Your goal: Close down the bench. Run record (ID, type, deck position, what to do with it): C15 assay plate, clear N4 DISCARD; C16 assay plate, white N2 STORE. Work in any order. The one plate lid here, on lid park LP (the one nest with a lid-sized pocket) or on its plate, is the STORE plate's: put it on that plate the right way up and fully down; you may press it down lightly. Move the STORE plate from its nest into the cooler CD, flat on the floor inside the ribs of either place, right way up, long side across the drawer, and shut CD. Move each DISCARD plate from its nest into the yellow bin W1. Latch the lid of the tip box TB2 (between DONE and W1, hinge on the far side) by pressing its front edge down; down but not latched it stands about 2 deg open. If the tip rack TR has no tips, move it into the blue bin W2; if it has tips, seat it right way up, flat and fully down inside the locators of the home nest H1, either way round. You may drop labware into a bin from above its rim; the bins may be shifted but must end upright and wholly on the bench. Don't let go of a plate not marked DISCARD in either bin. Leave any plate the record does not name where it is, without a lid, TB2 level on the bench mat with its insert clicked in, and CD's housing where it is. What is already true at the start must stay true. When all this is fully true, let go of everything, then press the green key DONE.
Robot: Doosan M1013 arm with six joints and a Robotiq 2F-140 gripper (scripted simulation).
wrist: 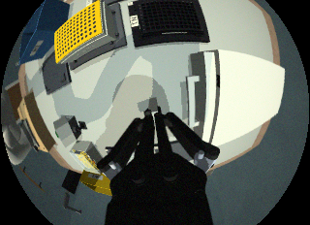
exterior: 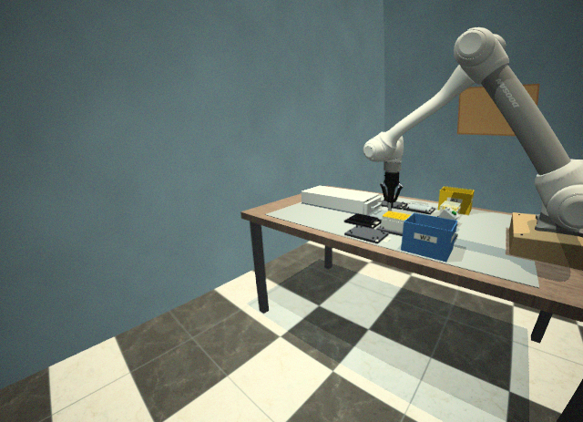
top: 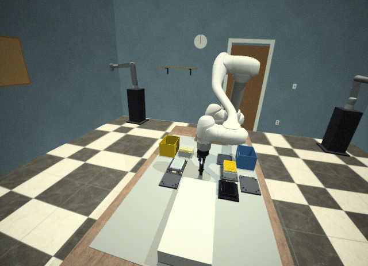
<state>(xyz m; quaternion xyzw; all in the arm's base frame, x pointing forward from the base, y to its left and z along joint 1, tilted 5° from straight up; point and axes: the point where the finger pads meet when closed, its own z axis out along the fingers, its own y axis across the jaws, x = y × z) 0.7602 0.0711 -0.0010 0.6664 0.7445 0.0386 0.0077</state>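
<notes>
With fingers fully shut on nothing, hand (top: 200, 172) hangs beside cooler (top: 190, 215).

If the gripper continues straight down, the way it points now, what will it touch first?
Most likely the grey bench mat, just before the front face of the white cooler. The shut gripper holds nothing; depth to the drawer front is unclear.

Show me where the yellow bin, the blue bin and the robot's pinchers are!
yellow bin (top: 168, 149): top view, on its front wall.
blue bin (exterior: 425, 239): exterior view, on the labelled front wall.
gripper (wrist: 154, 112): wrist view, between the shut fingertips.
</notes>
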